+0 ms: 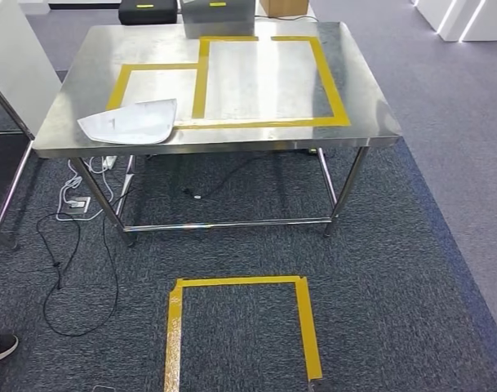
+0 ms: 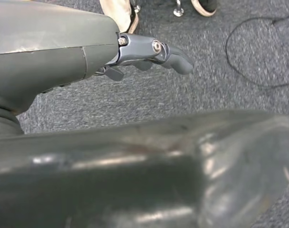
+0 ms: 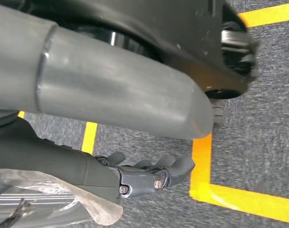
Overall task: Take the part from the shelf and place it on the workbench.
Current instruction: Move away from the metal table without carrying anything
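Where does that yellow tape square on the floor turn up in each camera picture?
Head view: the yellow tape square lies bottom centre, on the floor in front of the table.
Left wrist view: not in it.
Right wrist view: one corner lies just past the right hand.
Shared landmark: the grey carpet, in all three.

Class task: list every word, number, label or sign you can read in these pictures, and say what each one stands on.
"1", or a mark much like it: on the white part lying on the workbench; faint, so not certain.
Yellow label on the black case: too small to read.
Yellow label on the grey box: too small to read.
Yellow tape on the workbench: plain, no text.
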Tool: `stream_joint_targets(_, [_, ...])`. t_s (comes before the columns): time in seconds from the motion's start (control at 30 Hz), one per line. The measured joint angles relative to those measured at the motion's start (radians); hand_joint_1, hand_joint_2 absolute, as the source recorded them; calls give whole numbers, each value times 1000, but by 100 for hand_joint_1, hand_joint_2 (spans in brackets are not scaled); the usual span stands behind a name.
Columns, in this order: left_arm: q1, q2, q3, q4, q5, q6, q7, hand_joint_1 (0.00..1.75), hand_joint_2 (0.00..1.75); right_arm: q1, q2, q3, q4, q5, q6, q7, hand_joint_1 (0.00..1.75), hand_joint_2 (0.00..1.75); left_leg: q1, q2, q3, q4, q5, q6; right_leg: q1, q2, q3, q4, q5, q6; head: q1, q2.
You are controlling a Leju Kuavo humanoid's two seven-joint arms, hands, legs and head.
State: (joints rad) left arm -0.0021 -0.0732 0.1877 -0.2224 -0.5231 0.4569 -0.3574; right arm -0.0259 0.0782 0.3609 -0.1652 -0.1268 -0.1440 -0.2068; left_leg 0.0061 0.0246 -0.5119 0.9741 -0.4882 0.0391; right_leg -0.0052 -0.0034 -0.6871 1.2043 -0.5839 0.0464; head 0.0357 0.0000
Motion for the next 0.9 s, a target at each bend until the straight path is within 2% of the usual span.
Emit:
stream_joint_targets(0.03, [0, -1, 0, 2, -4, 0, 0, 0, 0, 1, 0, -1, 0, -6, 1, -2, 0, 0, 0, 6, -10, 2, 6, -1, -1, 0, -10, 45, -20, 3, 0, 0])
stream_joint_targets(0.07, [0, -3, 0, 3, -10, 1, 0, 0, 0, 2, 0, -2, 0, -12, 1, -4, 0, 0, 0, 14, -19, 4, 12, -2, -2, -1, -3, 57, -22, 5, 1, 0])
stream_joint_targets(0.1, [0, -5, 0, 5, -16, 1, 0, 0, 0, 4, 0, -3, 0, -18, 0, -6, 0, 0, 1, 22, -28, 7, 16, -4, -4, -3, 24, 29, -7, 6, 1, 0])
stream_joint_targets(0.13, [0, -8, 0, 6, -22, 2, 0, 0, 0, 5, 0, -5, 0, -22, -1, -8, 0, 0, 1, 30, -34, 11, 19, -6, -5, -12, 69, -32, 19, 7, 1, 0])
stream_joint_targets(0.17, [0, -10, 0, 6, -25, 2, 0, 0, 0, 4, 0, -7, 0, -25, -2, -9, 0, 0, 1, 38, -40, 16, 20, -10, -6, -31, 116, -105, 38, 7, 1, 0])
stream_joint_targets(0.2, [0, -11, 0, 6, -28, 2, 1, 0, 0, 3, 0, -9, 0, -27, -2, -11, 0, 0, -1, 45, -43, 22, 20, -14, -4, -47, 153, -165, 52, 3, 1, 0])
stream_joint_targets(0.23, [-1, -12, 0, 7, -29, 3, 1, 0, 0, 2, 0, -11, 0, -28, -2, -12, 0, 0, -3, 53, -45, 27, 21, -19, -2, -58, 173, -204, 58, -3, 0, 0])
stream_joint_targets(0.27, [-1, -12, 0, 7, -31, 3, 1, 0, 0, 1, 1, -12, 0, -29, -1, -12, 0, 0, -5, 61, -46, 29, 22, -25, 1, -62, 178, -219, 57, -10, 0, 0])
stream_joint_targets(0.33, [-4, -14, -1, 8, -36, 5, 1, 0, 0, 5, 1, -13, 0, -32, 3, -10, 0, 0, -3, 74, -46, 31, 24, -35, 3, -44, 171, -219, 64, -27, -1, 0])
stream_joint_targets(0.37, [-6, -14, -1, 8, -39, 6, 1, 0, 0, 7, 2, -14, 0, -32, 7, -7, 0, 0, -1, 67, -48, 38, 16, -41, 2, -37, 170, -219, 69, -34, -2, 0])
stream_joint_targets(0.4, [-7, -14, -1, 8, -43, 6, 2, 0, 0, 8, 2, -14, 0, -31, 10, -3, 0, 0, 2, 51, -56, 60, -5, -46, 0, -29, 170, -220, 74, -42, -3, 0])
stream_joint_targets(0.43, [-8, -15, -1, 9, -46, 7, 5, 0, 0, 8, 3, -15, 0, -29, 13, 1, 0, 0, 3, 29, -72, 104, -38, -51, -1, -21, 168, -221, 80, -49, -5, 0])
stream_joint_targets(0.47, [-8, -15, -2, 10, -49, 6, 9, 0, 0, 8, 4, -15, 0, -27, 15, 4, 0, 0, 4, 7, -94, 166, -79, -54, 0, -11, 166, -220, 84, -53, -7, 0])
stream_joint_targets(0.5, [-7, -15, -2, 11, -51, 6, 14, 0, 0, 8, 4, -16, 0, -25, 17, 6, 0, 0, 5, -5, -118, 236, -115, -55, 1, 0, 161, -219, 89, -57, -7, 0])
stream_joint_targets(0.53, [-7, -16, -2, 12, -52, 6, 18, 0, 0, 9, 5, -16, 0, -24, 17, 7, 0, 0, 5, -10, -136, 291, -136, -55, 3, 12, 158, -218, 92, -58, -7, 0])
stream_joint_targets(0.57, [-7, -16, -2, 13, -53, 6, 19, 0, 0, 9, 5, -16, 0, -23, 17, 6, 0, 0, 4, -12, -142, 315, -138, -53, 5, 25, 155, -218, 94, -59, -7, 0])
stream_joint_targets(0.6, [-8, -16, -3, 13, -54, 6, 19, 0, 0, 10, 5, -16, 0, -23, 16, 3, 0, 0, 4, -15, -130, 298, -119, -49, 7, 38, 153, -216, 96, -59, -7, 0])
stream_joint_targets(0.63, [-8, -16, -3, 13, -54, 7, 18, 0, 0, 9, 5, -16, 0, -23, 14, 1, 0, 0, 3, -23, -103, 246, -85, -42, 9, 51, 152, -215, 98, -58, -7, 0])
stream_joint_targets(0.7, [-9, -15, -3, 13, -54, 7, 16, 0, 0, 7, 5, -16, 0, -23, 13, -4, 0, 0, 3, -69, -40, 110, -24, -25, 11, 78, 148, -212, 100, -54, -6, 0])
stream_joint_targets(0.73, [-10, -14, -3, 13, -54, 7, 16, 0, 0, 5, 6, -16, -1, -23, 12, -5, 0, 0, 3, -91, -19, 62, -11, -20, 11, 90, 143, -209, 102, -50, -7, 0])
stream_joint_targets(0.77, [-10, -14, -3, 13, -54, 6, 16, 0, 0, 4, 6, -16, -1, -23, 12, -6, 0, 0, 2, -104, -11, 39, -8, -17, 9, 101, 137, -207, 106, -45, -7, 0])
stream_joint_targets(0.83, [-13, -16, -3, 14, -53, 3, 15, 0, 0, 6, 6, -16, 0, -20, 13, -9, 0, 0, 2, -91, -9, 26, -8, -16, 6, 122, 123, -208, 113, -31, -8, 0])
stream_joint_targets(0.87, [-15, -16, -3, 14, -51, 1, 15, 0, 0, 7, 5, -16, 0, -17, 14, -10, 0, 0, 4, -79, -9, 19, -3, -14, 6, 116, 116, -205, 111, -25, -7, 0])
stream_joint_targets(0.9, [-18, -17, -3, 14, -48, 0, 15, 0, 0, 8, 5, -15, 1, -12, 16, -9, 0, 0, 7, -66, -9, 12, 3, -10, 6, 98, 103, -189, 97, -19, -3, 0])
